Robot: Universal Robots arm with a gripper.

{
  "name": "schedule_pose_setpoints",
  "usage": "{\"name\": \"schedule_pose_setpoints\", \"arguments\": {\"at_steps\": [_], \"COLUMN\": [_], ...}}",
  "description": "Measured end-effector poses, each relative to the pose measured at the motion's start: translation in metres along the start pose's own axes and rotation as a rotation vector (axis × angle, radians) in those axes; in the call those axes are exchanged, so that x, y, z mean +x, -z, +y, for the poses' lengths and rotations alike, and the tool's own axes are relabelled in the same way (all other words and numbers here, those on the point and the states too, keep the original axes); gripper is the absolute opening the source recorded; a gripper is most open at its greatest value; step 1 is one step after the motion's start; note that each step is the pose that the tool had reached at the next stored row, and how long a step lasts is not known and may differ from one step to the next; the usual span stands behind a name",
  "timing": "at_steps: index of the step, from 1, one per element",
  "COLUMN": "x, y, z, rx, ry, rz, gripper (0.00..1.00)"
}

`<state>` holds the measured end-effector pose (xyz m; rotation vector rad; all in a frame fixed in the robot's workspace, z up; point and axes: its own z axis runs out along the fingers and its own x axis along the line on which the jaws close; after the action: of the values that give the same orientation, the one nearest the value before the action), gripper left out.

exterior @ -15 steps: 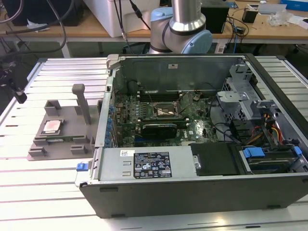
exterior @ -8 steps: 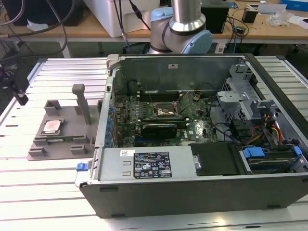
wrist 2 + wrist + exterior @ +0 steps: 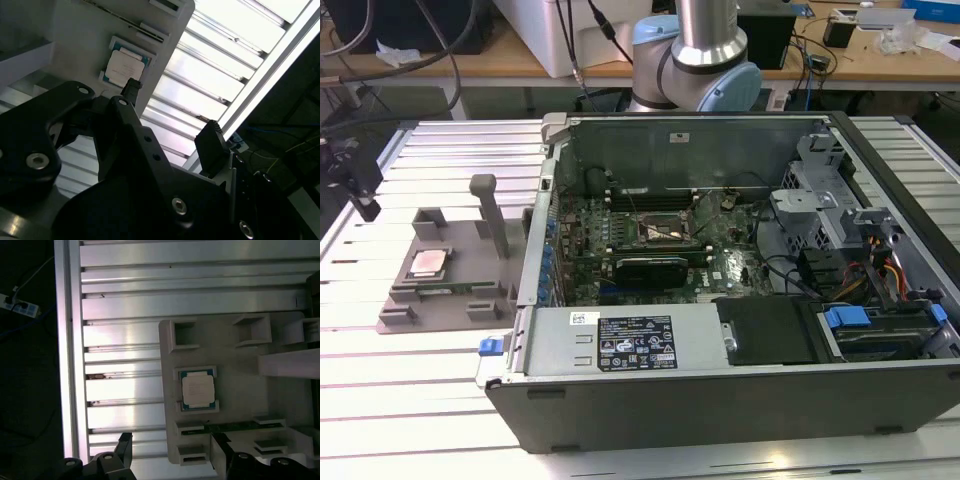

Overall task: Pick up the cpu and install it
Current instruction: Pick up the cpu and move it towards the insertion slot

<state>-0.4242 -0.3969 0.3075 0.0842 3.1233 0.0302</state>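
Pincer (image 3: pixel 171 109) is hanging partly open and empty over the slatted bench (image 3: pixel 420 400) at the exterior view's left, while the cpu (image 3: pixel 427 263) is lying flat in a grey tray (image 3: pixel 450 235) just right of it, untouched, outside the computer case (image 3: pixel 720 400).

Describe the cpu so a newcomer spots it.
To the exterior view's left of the open computer case, a grey tray lies on the slatted table. The cpu is the flat silver-topped square seated in it, unlike the tray's grey pockets and upright post.
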Motion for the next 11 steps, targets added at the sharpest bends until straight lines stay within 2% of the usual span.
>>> {"name": "schedule_pose_setpoints", "arguments": {"at_steps": [11], "x": [-0.0002], "y": [-0.0117], "z": [-0.0002], "rx": [0.0000], "ry": [0.000], "rz": [0.0000], "gripper": [0.72]}}
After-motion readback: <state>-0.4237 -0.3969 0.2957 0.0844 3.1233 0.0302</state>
